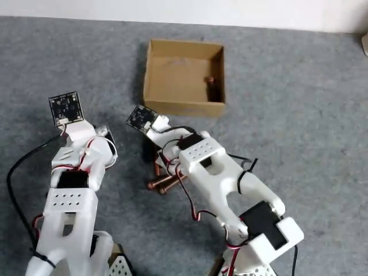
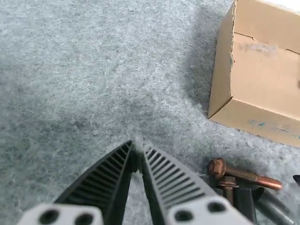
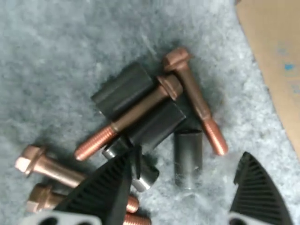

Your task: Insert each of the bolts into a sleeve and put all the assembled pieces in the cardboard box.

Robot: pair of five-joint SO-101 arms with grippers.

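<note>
- The cardboard box stands open on the grey, felt-like tabletop, toward 12 o'clock in the high view.
- One copper-coloured piece lies inside the box against its 3 o'clock wall. I cannot tell whether it sits in a sleeve.
- A loose pile of bolts lies on the tabletop at 6 o'clock from the box, near it but apart, and partly under the right arm's wrist.
- The right gripper hangs directly over the pile with its jaws spread wide, gripping nothing.
- Between its fingers stands a dark sleeve, lying free on the tabletop.
- Two more dark sleeves lie side by side with a long bolt resting across them. None of it is inside a sleeve.
- A second bolt lies beside them, its head touching the long bolt's head and its threaded tip near the freestanding sleeve.
- Further bolt heads lie next to the ribbed finger.
- The left gripper is at 9 o'clock from the pile, raised over bare tabletop. Its jaws are closed tip to tip and empty.
- The left wrist view shows a bolt just in front of the box corner.
</note>
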